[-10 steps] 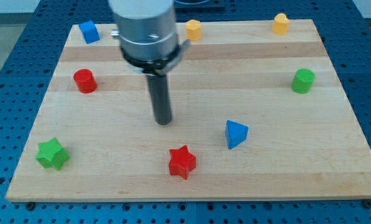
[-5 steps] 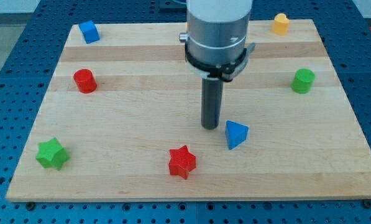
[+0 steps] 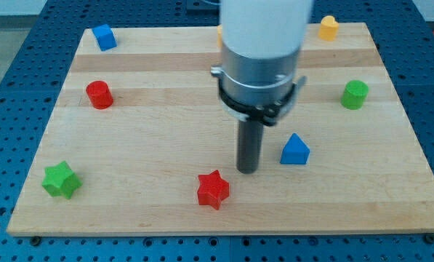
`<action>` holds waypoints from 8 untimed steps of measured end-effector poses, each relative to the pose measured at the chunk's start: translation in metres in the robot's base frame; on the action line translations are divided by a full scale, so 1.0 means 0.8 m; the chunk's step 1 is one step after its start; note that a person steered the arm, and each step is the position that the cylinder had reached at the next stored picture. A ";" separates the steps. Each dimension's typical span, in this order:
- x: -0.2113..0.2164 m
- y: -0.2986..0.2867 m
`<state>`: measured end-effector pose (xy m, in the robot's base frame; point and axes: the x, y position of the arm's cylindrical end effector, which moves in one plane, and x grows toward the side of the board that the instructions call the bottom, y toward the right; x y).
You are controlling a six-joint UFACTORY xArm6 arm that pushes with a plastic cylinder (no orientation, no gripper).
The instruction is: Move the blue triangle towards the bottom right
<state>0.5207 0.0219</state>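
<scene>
The rod's tip (image 3: 247,170) stood on the desk (image 3: 151,138) near its middle, just left of the blue triangle (image 3: 295,150), a narrow gap between them. The rod carried no hand, so nothing was pinched. The triangle sat upright, right of centre. The red star (image 3: 213,190) lay nearer and left of the tip; the green cylinder (image 3: 355,94) farther right.
</scene>
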 end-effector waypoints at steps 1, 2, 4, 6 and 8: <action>-0.027 0.024; -0.004 0.089; 0.002 0.120; -0.027 0.139; 0.013 0.155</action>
<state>0.5315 0.1463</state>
